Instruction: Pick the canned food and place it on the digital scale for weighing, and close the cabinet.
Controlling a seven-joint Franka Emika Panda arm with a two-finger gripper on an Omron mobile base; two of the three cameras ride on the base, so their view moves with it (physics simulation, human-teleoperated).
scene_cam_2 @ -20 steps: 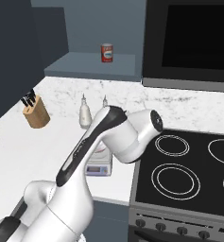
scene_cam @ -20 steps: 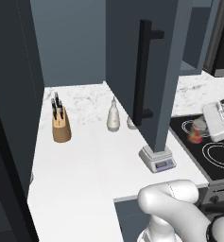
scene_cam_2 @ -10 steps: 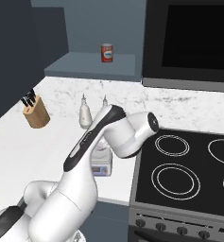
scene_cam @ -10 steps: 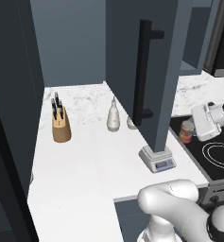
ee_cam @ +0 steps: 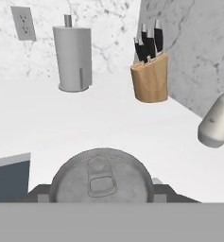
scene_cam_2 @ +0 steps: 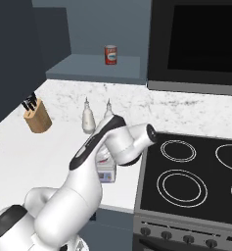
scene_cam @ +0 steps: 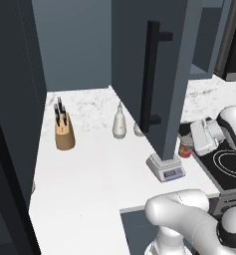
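A white marbled counter (scene_cam: 89,189) runs along the wall of this dark slate-blue kitchen and ends at a black stove (scene_cam_2: 196,181) on its right.

Nearest the robot, at the counter's right edge where it meets the stove, the gripper (scene_cam: 191,144) holds the canned food (scene_cam: 185,149). In the hand view the tin's silvery top (ee_cam: 101,177) sits between the two finger tips, so the jaws look set wide on its sides. The tin hangs clear of the counter, just beside the digital scale (scene_cam: 164,168) on its stove side and somewhat above the platform.

The scale stands near the counter's front right corner, under the lower edge of the cabinet door (scene_cam: 139,60). The door stands swung out over the counter, its black bar handle (scene_cam: 152,74) facing the room.

Further back, two white bottles (scene_cam_2: 88,117) stand near the back edge, and a knife block (scene_cam: 64,133) stands toward the back left corner. A second red-labelled tin (scene_cam_2: 110,54) stands on the open cabinet's shelf.

The step in hand looks like the carry to the scale. Next, the tin needs to shift sideways until it is centred over the platform. It should then go down upright and be released. The door's lower edge hangs well above the scale. Closing the cabinet remains.
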